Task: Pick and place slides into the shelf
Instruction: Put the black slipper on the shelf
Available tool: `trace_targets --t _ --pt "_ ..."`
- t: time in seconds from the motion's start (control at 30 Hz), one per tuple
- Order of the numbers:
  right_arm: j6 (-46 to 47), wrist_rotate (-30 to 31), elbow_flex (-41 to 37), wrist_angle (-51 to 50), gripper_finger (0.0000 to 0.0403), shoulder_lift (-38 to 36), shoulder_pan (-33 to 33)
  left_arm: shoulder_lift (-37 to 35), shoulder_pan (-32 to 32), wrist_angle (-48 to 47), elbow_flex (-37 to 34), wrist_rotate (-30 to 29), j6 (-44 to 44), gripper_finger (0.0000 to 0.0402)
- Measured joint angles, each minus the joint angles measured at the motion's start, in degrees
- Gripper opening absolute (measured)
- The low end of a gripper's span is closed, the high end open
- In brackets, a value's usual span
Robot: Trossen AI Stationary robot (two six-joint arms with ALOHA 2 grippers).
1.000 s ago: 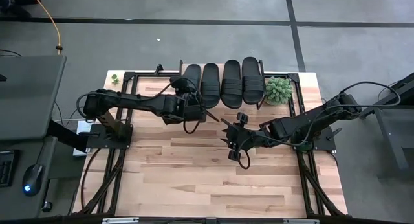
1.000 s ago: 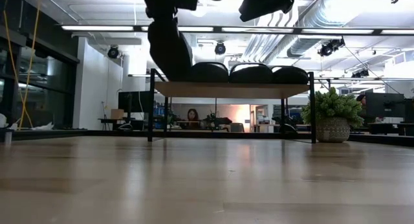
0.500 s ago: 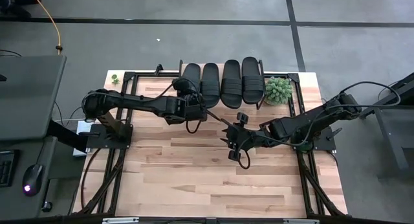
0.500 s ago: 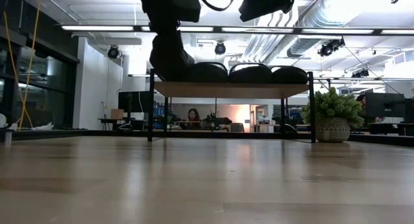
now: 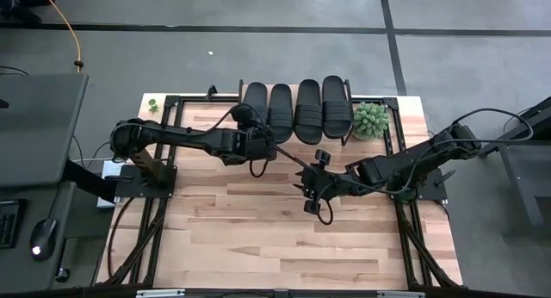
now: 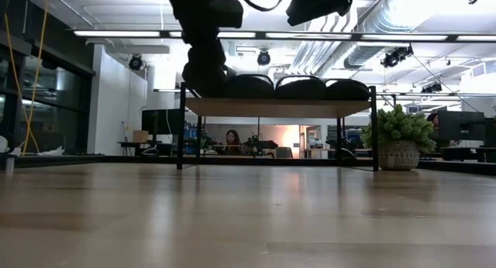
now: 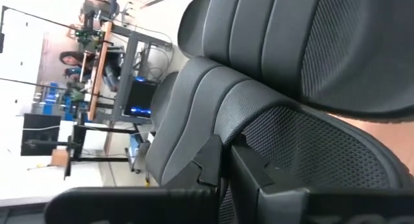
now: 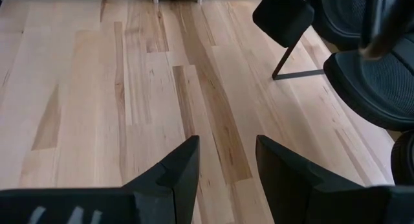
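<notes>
Four slides on the shelf, both arms over the table.

High view: slides [image 5: 295,110] lie side by side on the shelf [image 5: 392,126]; left gripper [image 5: 258,143] clenched at the leftmost slide's near end. Left wrist view: its fingers [image 7: 259,179] are shut, empty, at that slide [image 7: 284,140]. Right wrist view: right gripper [image 8: 226,162] released, empty, above bare table [image 8: 97,88].
</notes>
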Motion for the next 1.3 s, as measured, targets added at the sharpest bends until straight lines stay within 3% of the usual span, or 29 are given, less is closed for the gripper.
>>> trace_targets --t 0.7,1.3 --pt "0.0 0.02 0.0 0.0 0.0142 0.02 0.01 0.0 -2.35 8.84 -0.04 2.26 4.06 0.0005" --pt "0.0 0.02 -0.01 0.0 0.0142 0.02 0.01 0.0 -2.25 10.44 -0.04 8.55 5.01 0.001"
